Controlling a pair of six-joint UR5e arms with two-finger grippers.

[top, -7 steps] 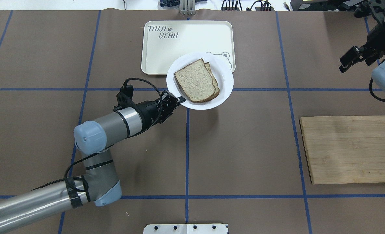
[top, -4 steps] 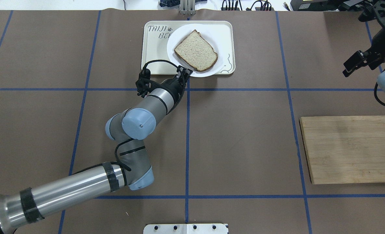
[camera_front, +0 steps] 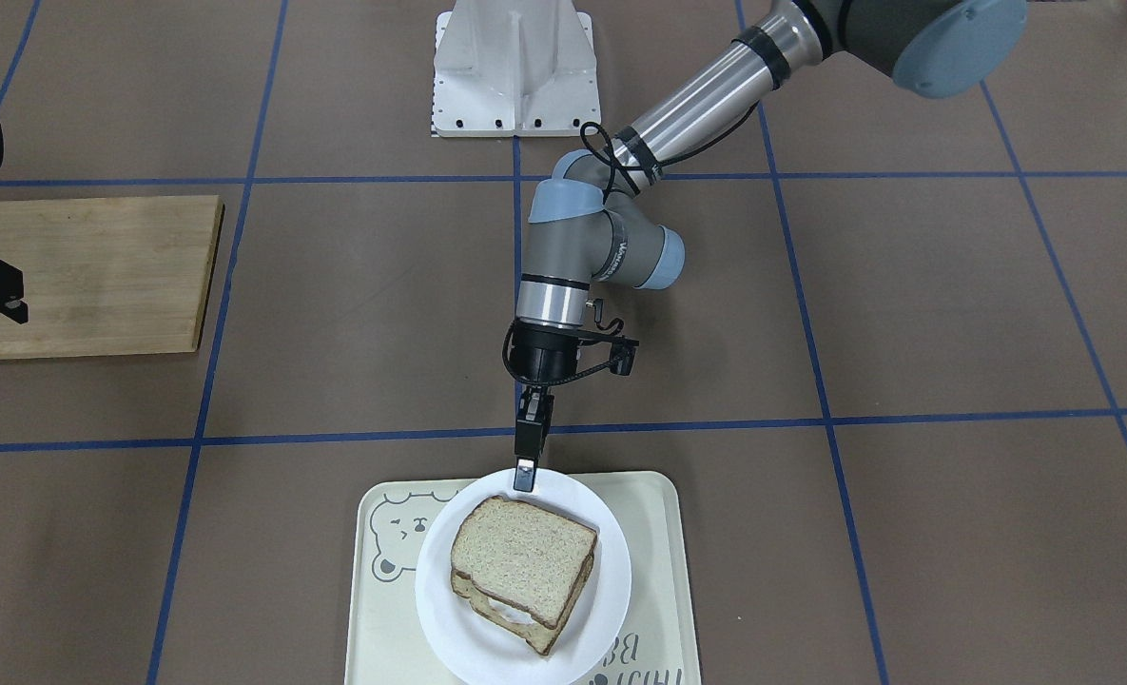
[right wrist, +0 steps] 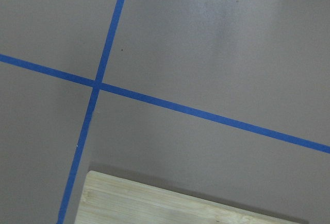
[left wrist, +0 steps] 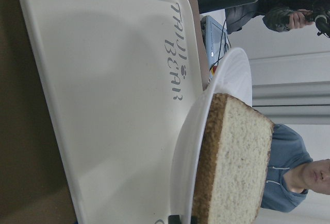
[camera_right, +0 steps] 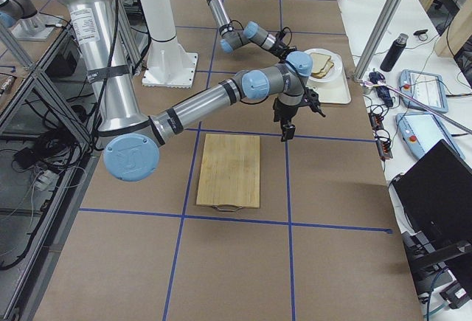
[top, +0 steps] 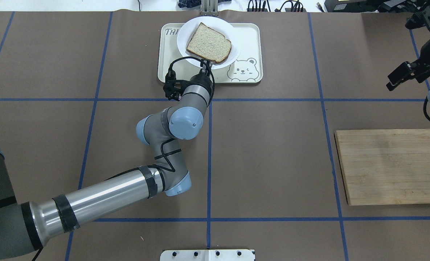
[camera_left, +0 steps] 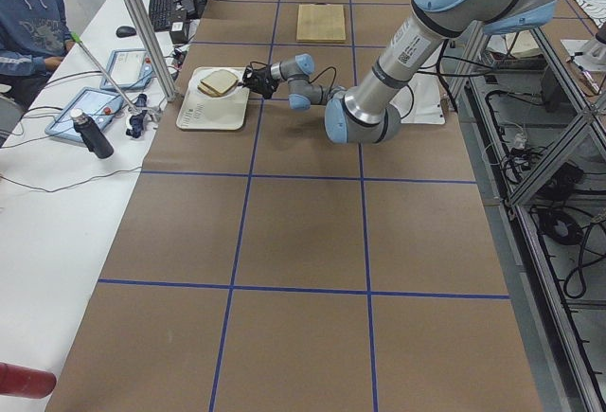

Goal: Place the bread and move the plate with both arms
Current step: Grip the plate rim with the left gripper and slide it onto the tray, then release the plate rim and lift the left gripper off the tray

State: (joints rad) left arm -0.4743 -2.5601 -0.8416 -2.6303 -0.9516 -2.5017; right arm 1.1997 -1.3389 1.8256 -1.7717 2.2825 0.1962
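Observation:
My left gripper (top: 204, 64) is shut on the near rim of the round white plate (top: 185, 34) and holds it over the cream tray (top: 253, 43). A plain bread slice (top: 209, 43) lies on top of the plate. In the front-facing view the gripper (camera_front: 524, 473) pinches the plate (camera_front: 611, 580), and the bread (camera_front: 523, 557) rests on a second slice with something white between them. The left wrist view shows the plate (left wrist: 227, 80) raised above the tray (left wrist: 103, 80). My right gripper (top: 392, 80) hangs open and empty at the far right.
A wooden cutting board (top: 389, 166) lies at the right, below the right gripper; it also shows in the front-facing view (camera_front: 78, 276). Blue tape lines cross the brown table cover. Beyond the tray's far edge stand a metal post, bottles and an operator.
My left arm has carried the plate with the bread away from the robot, from the tray's near edge to over the tray's back part. The right gripper drifted slightly right.

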